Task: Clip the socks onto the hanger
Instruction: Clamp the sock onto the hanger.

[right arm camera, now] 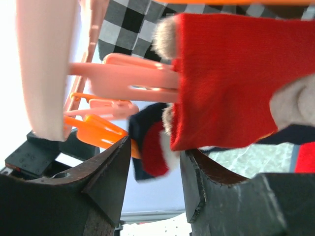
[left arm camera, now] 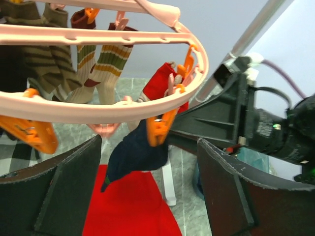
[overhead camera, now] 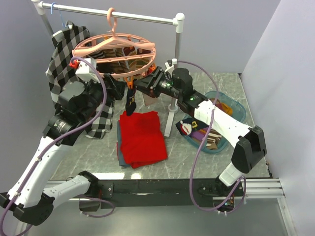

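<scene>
The salmon-pink plastic hanger (overhead camera: 114,38) hangs by its hook from the white rail (overhead camera: 113,14). A navy sock (left arm camera: 135,152) dangles from an orange clip (left arm camera: 160,129) on its ring, a red knitted sock (right arm camera: 231,78) sits in a pink clip (right arm camera: 133,81), and striped socks (left arm camera: 106,64) hang further round. The left gripper (left arm camera: 150,164) sits just below the ring, jaws wide apart short of the navy sock and not touching it, and the right gripper (right arm camera: 152,162) faces it, jaws apart too, gripping nothing. A checked shirt (overhead camera: 69,54) drapes behind, a folded red cloth (overhead camera: 141,137) lies on the grey marbled table (overhead camera: 74,152), and a blue tray (overhead camera: 237,106) of loose socks sits at right.
</scene>
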`<state>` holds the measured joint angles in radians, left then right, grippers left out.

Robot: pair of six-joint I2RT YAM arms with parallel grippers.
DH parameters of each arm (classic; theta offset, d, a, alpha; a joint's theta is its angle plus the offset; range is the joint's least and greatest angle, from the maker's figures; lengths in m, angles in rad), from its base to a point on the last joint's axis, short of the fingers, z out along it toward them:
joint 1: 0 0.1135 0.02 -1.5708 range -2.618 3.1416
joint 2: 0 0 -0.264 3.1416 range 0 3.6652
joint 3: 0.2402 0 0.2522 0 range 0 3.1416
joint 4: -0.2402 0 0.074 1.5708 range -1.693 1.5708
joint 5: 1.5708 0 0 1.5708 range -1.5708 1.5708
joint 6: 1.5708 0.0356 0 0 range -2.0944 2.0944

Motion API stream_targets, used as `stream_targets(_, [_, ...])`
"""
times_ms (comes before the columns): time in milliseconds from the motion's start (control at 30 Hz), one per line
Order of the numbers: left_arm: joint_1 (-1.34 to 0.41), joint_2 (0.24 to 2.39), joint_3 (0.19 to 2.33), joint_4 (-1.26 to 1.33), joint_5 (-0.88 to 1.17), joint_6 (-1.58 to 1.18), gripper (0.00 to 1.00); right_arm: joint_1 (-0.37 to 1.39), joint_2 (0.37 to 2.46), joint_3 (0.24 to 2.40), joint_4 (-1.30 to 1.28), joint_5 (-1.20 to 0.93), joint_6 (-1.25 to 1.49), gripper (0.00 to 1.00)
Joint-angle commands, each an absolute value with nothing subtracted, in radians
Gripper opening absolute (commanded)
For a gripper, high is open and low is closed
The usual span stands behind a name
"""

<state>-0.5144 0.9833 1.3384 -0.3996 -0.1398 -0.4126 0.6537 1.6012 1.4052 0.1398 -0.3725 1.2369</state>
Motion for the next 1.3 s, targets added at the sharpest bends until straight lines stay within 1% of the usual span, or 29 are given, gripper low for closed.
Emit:
stream_targets(0, [-0.496,0.983,1.39,-0.416,-0.163,-0.433,0.81,0.647,1.539,1.477,0.111,-0.348,1.121,0.52])
stream_targets(33, [-0.494,0.985,1.391,-0.422,-0.185,-0.442,0.8,0.647,1.534,1.485,0.103,-0.345,1.108,0.55])
stream_targets(100, [-0.492,0.983,1.394,-0.434,-0.216,-0.451,0.8,0.647,1.525,1.494,0.063,-0.327,1.049,0.56])
stream_targets(133, [-0.491,0.983,1.396,-0.448,-0.236,-0.46,0.8,0.647,1.52,1.503,0.049,-0.321,1.025,0.59])
stream_targets(233, [-0.489,0.988,1.408,-0.466,-0.297,-0.475,0.76,0.647,1.499,1.52,0.005,-0.302,0.908,0.63])
stream_targets(267, [-0.489,0.991,1.417,-0.48,-0.319,-0.48,0.74,0.649,1.487,1.523,-0.02,-0.302,0.844,0.66])
stream_targets(367, [-0.488,1.011,1.445,-0.508,-0.334,-0.494,0.7,0.649,1.451,1.522,-0.043,-0.282,0.729,0.71])
stream_targets(433, [-0.488,1.025,1.453,-0.511,-0.334,-0.499,0.67,0.652,1.431,1.506,-0.046,-0.272,0.643,0.72])
stream_targets(467, [-0.488,1.029,1.453,-0.509,-0.337,-0.5,0.63,0.655,1.411,1.5,-0.035,-0.272,0.615,0.72])
stream_targets(567, [-0.489,1.048,1.457,-0.5,-0.338,-0.506,0.55,0.663,1.372,1.468,-0.003,-0.291,0.519,0.72])
stream_targets(667, [-0.489,1.065,1.462,-0.489,-0.313,-0.514,0.49,0.679,1.341,1.427,0.081,-0.337,0.431,0.72])
stream_targets(867, [-0.489,1.092,1.465,-0.477,-0.293,-0.523,0.44,0.745,1.35,1.41,0.169,-0.393,0.29,0.72])
stream_targets(1100, [-0.489,1.089,1.425,-0.451,-0.337,-0.531,0.48,0.793,1.397,1.401,0.264,-0.399,0.221,0.7])
stream_targets(1267, [-0.488,1.085,1.388,-0.4,-0.357,-0.531,0.49,0.807,1.437,1.382,0.313,-0.4,0.18,0.68])
